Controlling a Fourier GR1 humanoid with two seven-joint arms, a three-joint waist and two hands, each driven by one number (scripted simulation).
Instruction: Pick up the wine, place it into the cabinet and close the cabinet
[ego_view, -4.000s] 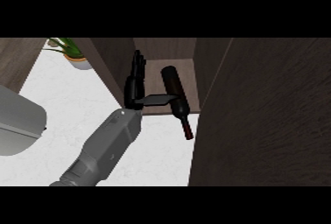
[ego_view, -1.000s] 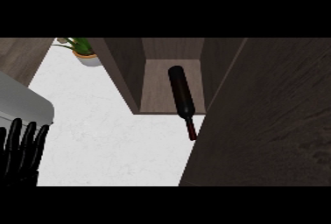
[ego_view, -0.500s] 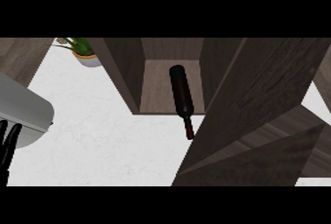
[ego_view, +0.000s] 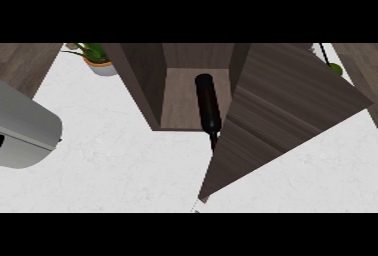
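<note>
White counter (ego_view: 111, 170); wine (ego_view: 207, 102) lying in cabinet (ego_view: 179, 105), neck past front edge; door (ego_view: 288, 105) ajar; hands unseen.

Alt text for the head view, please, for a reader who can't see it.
A dark wine bottle lies inside an open wooden cabinet on a white counter, its neck poking past the front edge beside the partly swung door.

One wine bottle (ego_view: 207, 102), one cabinet (ego_view: 145, 80), one potted plant (ego_view: 94, 56) and one grey appliance (ego_view: 26, 127)
</note>
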